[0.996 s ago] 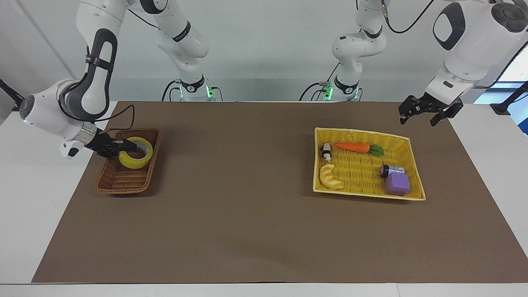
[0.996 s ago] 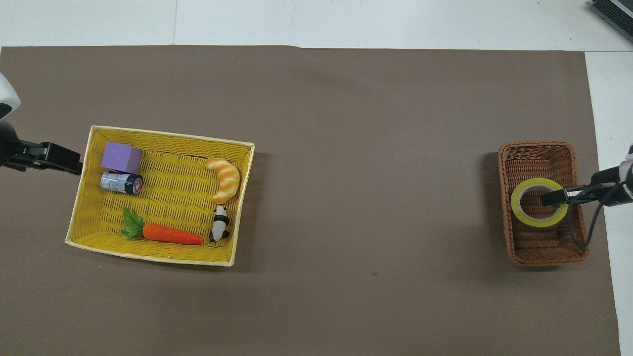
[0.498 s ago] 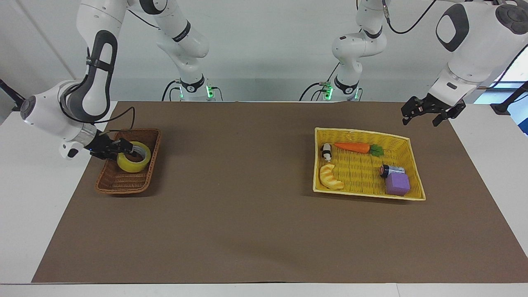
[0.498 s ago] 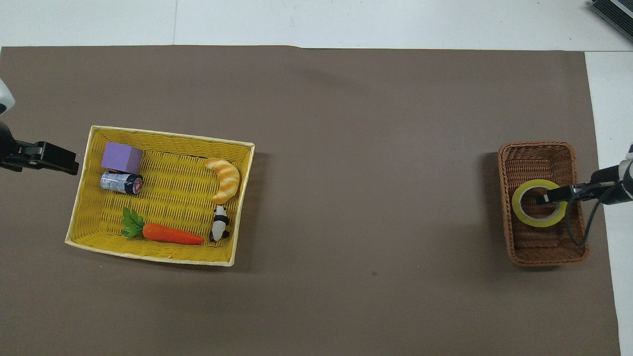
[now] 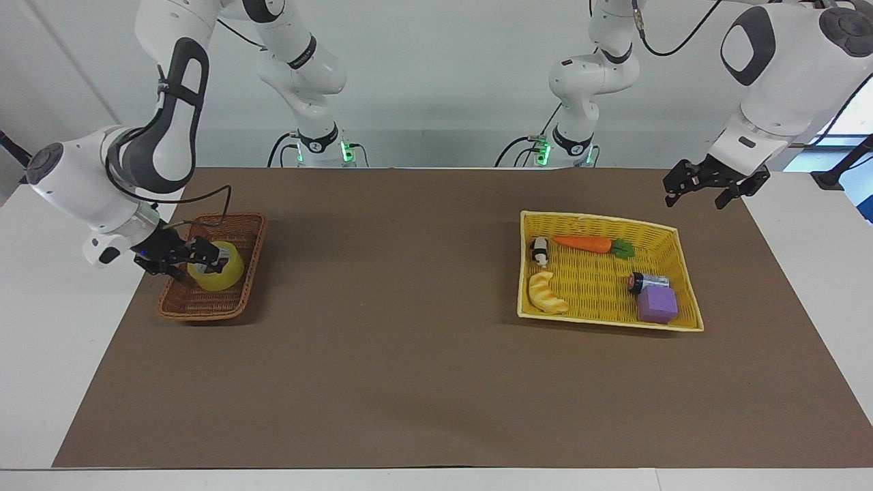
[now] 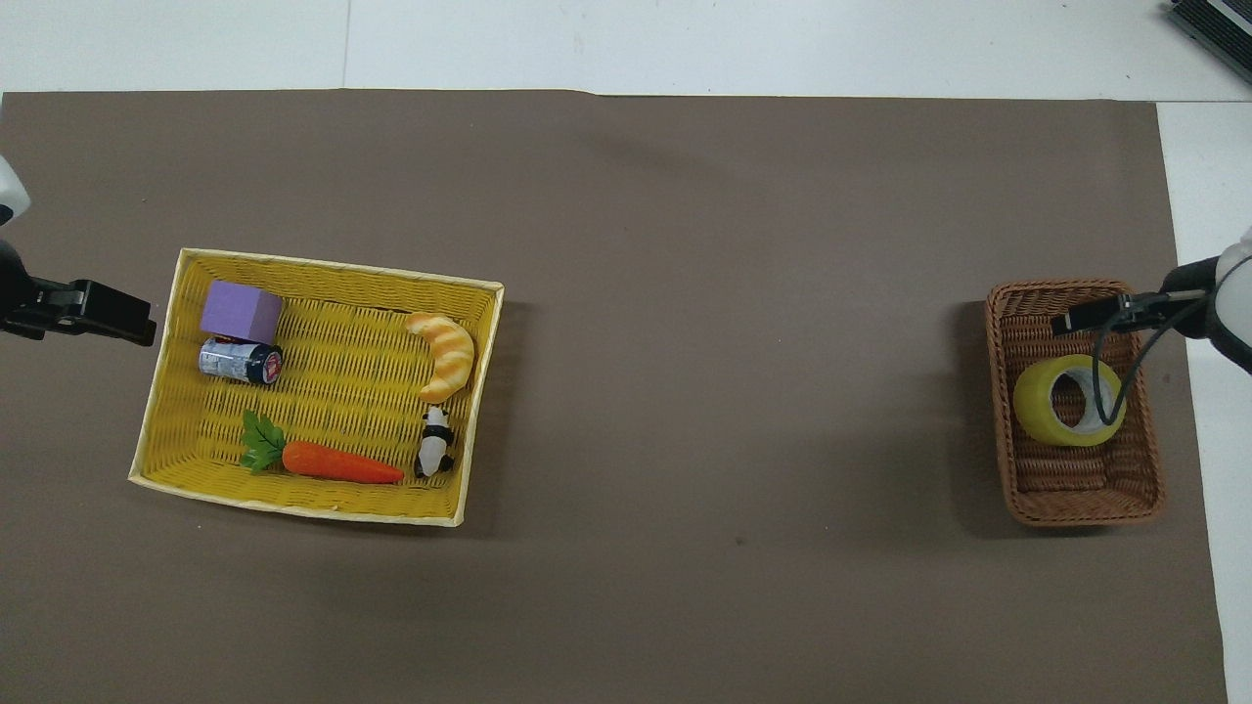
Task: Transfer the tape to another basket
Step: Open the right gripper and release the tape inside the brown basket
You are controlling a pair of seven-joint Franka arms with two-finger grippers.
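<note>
- Leaning on its edge, the wide roll of translucent yellow packing tape [image 5: 218, 270] sits inside the narrow brown woven wicker basket [image 5: 204, 304]. That is at mid-height of the facing view, by the frame edge at the right arm's end.
- In the overhead view the roll's pale core faces the frame edge at the right arm's end.
- The right gripper [image 5: 201, 254] overlaps the top of the roll in the facing view. In the overhead view it shows apart from the roll, over the basket's upper end. It is open; whether it touches the roll, I cannot tell.
- The left gripper [image 5: 702, 192] waits in the upper corner of the facing view at the left arm's end, fingers spread and holding nothing.
- The larger bright yellow woven basket [image 5: 600, 219] lies below it on the brown-covered counter [image 5: 409, 307].
- That basket holds an orange toy carrot [image 5: 583, 243], a small panda figure [image 5: 540, 251], a yellow croissant toy [image 5: 547, 293], a small cylinder [image 5: 648, 281] and a purple block [image 5: 657, 304].
</note>
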